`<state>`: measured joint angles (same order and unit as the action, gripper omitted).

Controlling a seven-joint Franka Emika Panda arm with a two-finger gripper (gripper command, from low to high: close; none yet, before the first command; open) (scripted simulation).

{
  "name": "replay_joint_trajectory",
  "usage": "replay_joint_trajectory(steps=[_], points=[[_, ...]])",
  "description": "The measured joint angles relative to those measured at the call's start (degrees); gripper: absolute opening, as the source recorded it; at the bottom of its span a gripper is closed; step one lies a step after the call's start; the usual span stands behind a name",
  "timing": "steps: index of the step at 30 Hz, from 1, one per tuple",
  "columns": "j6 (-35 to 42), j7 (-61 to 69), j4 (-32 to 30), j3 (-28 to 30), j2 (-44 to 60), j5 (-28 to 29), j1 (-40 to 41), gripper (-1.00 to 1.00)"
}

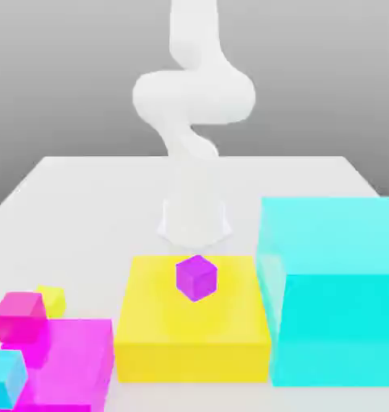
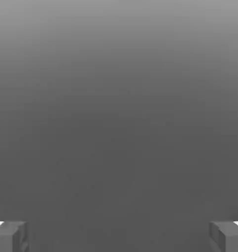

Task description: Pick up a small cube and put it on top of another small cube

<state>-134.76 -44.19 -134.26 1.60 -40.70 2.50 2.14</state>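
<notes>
A little blue cube (image 1: 4, 376) sits closest, at the front corner of the table (image 1: 84, 193), touching a big pink block (image 1: 72, 362). Behind them a small pink cube (image 1: 20, 315) rests, and the small yellow cube (image 1: 52, 299) sits just beside it. A purple cube (image 1: 197, 278) is on the flat yellow block (image 1: 193, 338). The hand (image 2: 119, 236) is wide open and holds nothing. The yellow cube is tucked close to its pink neighbor, so a finger might bump that one and push both away.
</notes>
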Motion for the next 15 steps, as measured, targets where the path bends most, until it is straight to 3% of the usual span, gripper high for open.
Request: replay_joint_trajectory(steps=[9,15], points=[[-10.9,8.2,-9.1,9.1,18.8,6.5,7.4,0.00],[-18.4,17.2,-15.1,16.5,31.2,5.4,11.4,0.00]])
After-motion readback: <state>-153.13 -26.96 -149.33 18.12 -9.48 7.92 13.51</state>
